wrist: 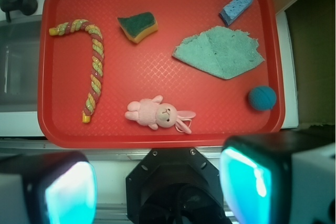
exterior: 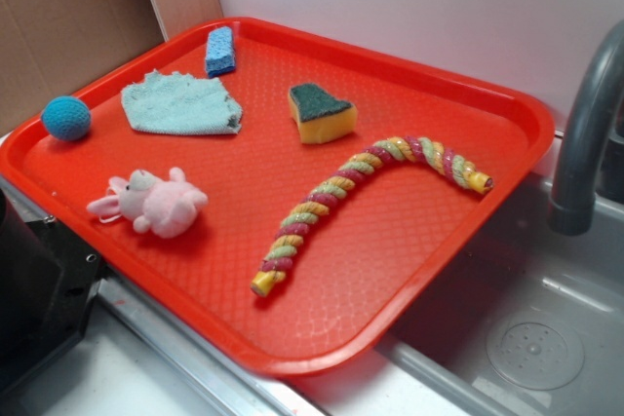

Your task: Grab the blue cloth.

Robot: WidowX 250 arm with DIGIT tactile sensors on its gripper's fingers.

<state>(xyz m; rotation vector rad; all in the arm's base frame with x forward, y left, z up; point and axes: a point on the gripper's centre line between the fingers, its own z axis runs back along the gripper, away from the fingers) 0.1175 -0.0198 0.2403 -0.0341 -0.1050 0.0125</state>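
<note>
Nothing is grasped yet — the task looks to be at its very start. In the wrist view the gripper [wrist: 157, 182] hangs high above the near edge of the red tray [wrist: 157, 132], its two pale fingers [wrist: 71, 190] spread wide with only air between them. The blue cloth [wrist: 220, 52] lies flat in the tray's far right part as that view shows it, between the small blue sponge block [wrist: 236, 6] and the blue crocheted ball [wrist: 262, 98], touching neither.

By my judgement, the next move calls for carrying the gripper across over the cloth, dropping low and pinching into the floppy terry — steering wide of the sponge block just beside its upper edge.

Also on the tray, well apart from the cloth: a pink plush bunny [wrist: 157, 114], a green-and-yellow scouring sponge [wrist: 138, 27] and a twisted rope toy [wrist: 92, 61]. The tray rests over a steel sink [exterior: 536, 338], a grey faucet [exterior: 585, 124] at its side, white wall behind.
</note>
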